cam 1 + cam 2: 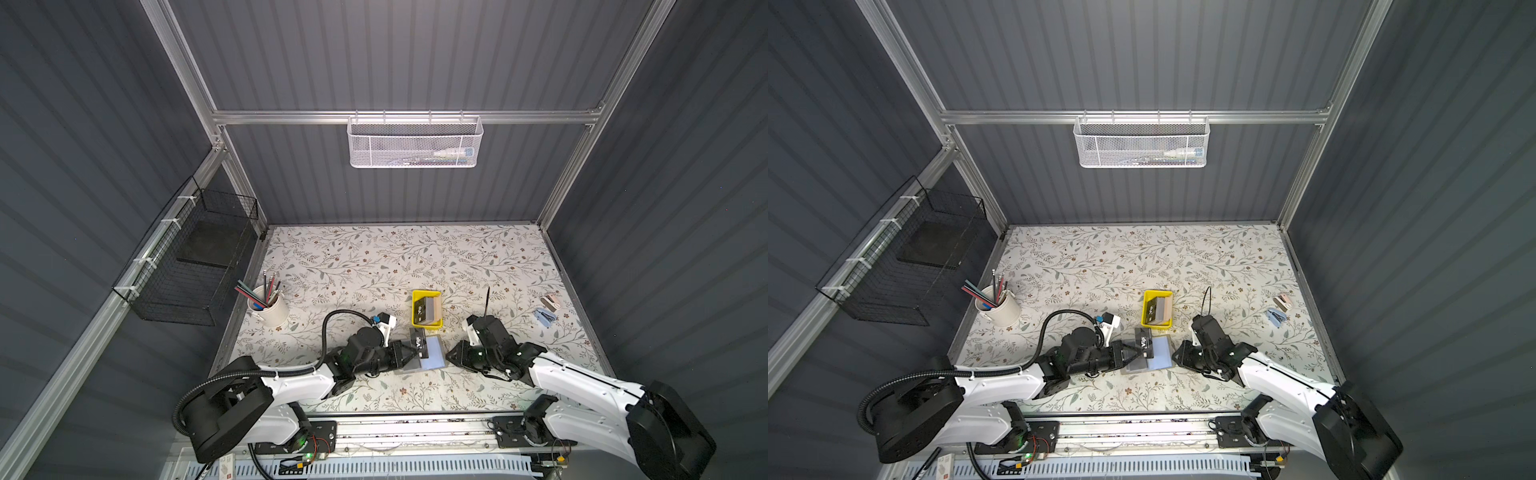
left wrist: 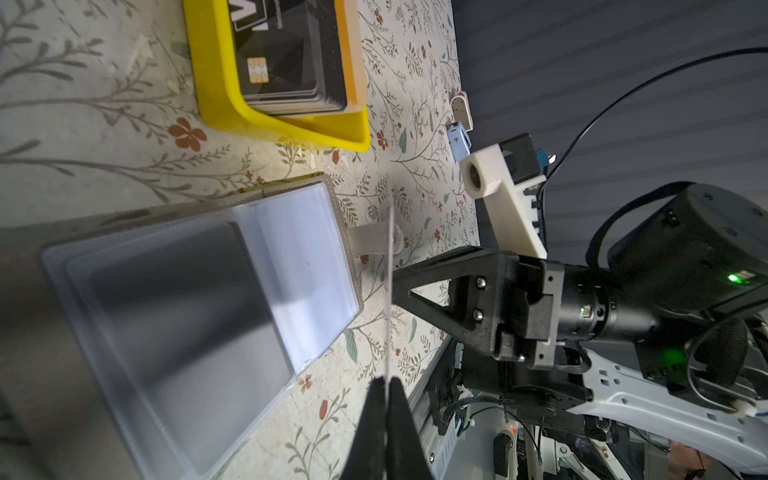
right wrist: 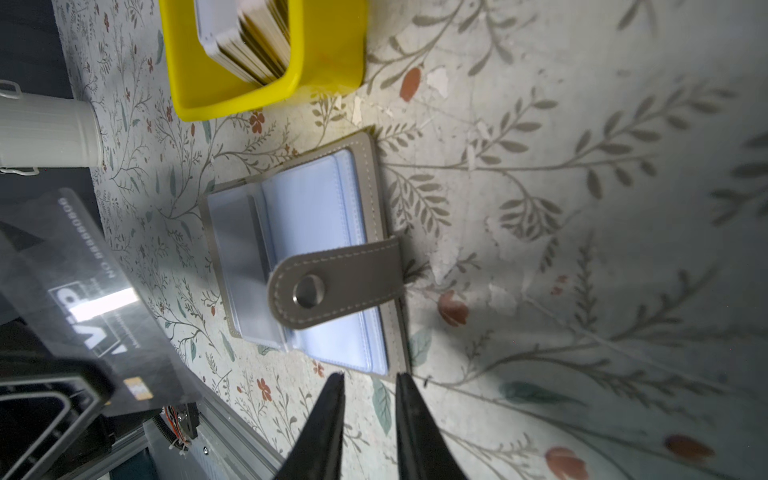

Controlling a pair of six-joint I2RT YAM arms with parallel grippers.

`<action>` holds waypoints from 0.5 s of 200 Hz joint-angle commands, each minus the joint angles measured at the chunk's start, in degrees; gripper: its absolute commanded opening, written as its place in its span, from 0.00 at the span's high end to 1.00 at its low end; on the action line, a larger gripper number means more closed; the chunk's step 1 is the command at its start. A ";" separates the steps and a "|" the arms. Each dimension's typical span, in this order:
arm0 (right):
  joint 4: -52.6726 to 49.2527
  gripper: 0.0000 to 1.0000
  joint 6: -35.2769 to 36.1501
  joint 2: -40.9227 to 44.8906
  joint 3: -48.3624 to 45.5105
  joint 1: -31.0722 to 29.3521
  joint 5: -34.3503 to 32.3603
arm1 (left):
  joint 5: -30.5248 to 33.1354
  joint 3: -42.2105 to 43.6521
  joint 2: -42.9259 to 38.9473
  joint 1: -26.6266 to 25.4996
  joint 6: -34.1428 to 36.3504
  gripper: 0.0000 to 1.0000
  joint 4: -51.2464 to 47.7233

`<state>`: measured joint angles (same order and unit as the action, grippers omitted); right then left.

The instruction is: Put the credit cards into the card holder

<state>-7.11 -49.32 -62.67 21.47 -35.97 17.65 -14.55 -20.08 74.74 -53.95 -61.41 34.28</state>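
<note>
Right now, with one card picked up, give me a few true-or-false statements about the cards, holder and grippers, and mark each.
1. The left gripper is shut on a black VIP card. True.
2. The card holder is snapped closed. False: it lies open, its bluish sleeves showing.
3. The yellow tray is empty. False: a stack of cards sits in it.
4. The right gripper holds nothing. True.
5. The held card is already in a sleeve. False: it is up in the air, not in any sleeve.
</note>
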 commanded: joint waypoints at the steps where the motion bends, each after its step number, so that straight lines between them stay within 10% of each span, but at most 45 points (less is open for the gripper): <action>1: 1.77 0.75 -0.60 -0.74 -0.83 -0.54 0.99 | 0.83 0.50 -1.49 -0.10 1.81 1.00 -2.38; 100: -1.43 0.76 -0.15 -2.48 1.75 -2.66 -2.21 | 0.57 0.04 -1.61 -0.10 3.31 1.00 -5.60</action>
<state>-5.80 -49.47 -66.22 21.47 -38.41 18.74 -14.33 -20.08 73.84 -53.95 -60.14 30.98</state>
